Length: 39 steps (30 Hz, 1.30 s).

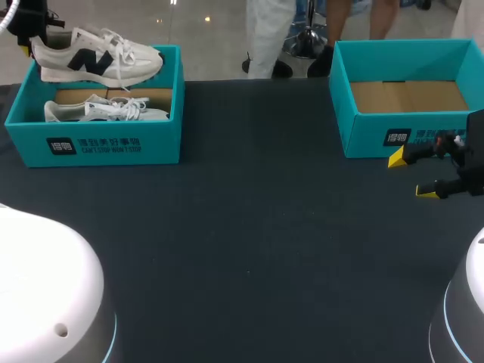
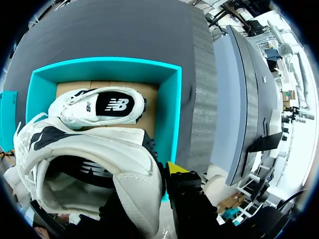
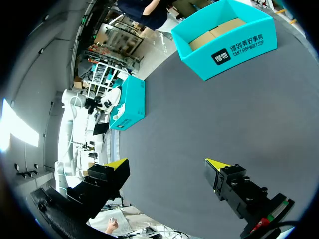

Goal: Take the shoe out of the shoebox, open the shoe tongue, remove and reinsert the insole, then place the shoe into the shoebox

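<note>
Between the fingers of the left gripper (image 2: 149,186): the heel of the shoe (image 2: 84,149), white with a dark side mark, clamped at the collar. One yellow tip shows outside the heel; the other is hidden by the upper. Shoe hangs roughly level above the left shoebox (image 2: 172,109), sole down, toe toward the table's middle. Under it, inside that box, a second shoe (image 2: 99,107), also white, sits on the cardboard floor with its opening and insole in plain sight. Right gripper (image 3: 167,164): fingers spread wide, hovering high over the dark table (image 1: 249,242), just in front of the right shoebox (image 1: 408,98). That box is teal like the other, cardboard floor showing. Both boxes stand along the table's far edge, well apart, one toward each corner.
</note>
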Motion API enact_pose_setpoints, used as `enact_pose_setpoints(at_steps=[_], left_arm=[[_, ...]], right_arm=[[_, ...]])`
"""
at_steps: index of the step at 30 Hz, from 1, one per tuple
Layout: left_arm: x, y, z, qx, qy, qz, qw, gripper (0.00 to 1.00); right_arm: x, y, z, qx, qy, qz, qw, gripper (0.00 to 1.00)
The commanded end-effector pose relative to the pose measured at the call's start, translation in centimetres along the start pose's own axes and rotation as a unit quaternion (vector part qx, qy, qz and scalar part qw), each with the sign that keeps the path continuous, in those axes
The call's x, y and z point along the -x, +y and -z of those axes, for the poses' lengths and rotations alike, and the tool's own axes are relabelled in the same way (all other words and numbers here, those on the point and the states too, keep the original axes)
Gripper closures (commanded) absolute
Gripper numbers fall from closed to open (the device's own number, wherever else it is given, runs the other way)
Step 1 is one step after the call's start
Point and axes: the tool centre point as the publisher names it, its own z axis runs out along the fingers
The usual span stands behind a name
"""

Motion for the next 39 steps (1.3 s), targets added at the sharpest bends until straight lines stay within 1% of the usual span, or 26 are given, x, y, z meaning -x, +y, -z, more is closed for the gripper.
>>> enact_pose_setpoints(at_steps=[1,7,13,21,26,31,39], left_arm=[[0.3,0.9,-1.2,-0.01,-0.006,0.001,1.0,1.0],[0.7,1.7,-2.6,-0.018,-0.001,0.013,1.0,1.0],[0.9,2.9,-3.6,-0.024,-0.008,0.014,1.0,1.0],[1.6,4.2,-6.3,-0.018,-0.009,0.006,1.0,1.0],[1.8,3.9,-7.6,-0.011,-0.014,-0.01,1.0,1.0],[2.4,4.0,-9.4,-0.014,-0.015,-0.014,1.0,1.0],[3.4,4.3,-11.9,-0.016,-0.028,0.001,0.999,1.0]], right_arm=[[0.0,-0.1,0.0,0.0,-0.001,0.0,1.0,0.0],[0.0,-0.1,0.0,0.0,-0.001,0.0,1.0,0.0],[0.0,-0.1,0.0,0.0,-0.001,0.0,1.0,0.0],[0.0,-0.1,0.0,0.0,-0.001,0.0,1.0,0.0],[0.0,-0.1,0.0,0.0,-0.001,0.0,1.0,0.0],[0.0,-0.1,0.0,0.0,-0.001,0.0,1.0,0.0],[0.0,-0.1,0.0,0.0,-0.001,0.0,1.0,0.0]])
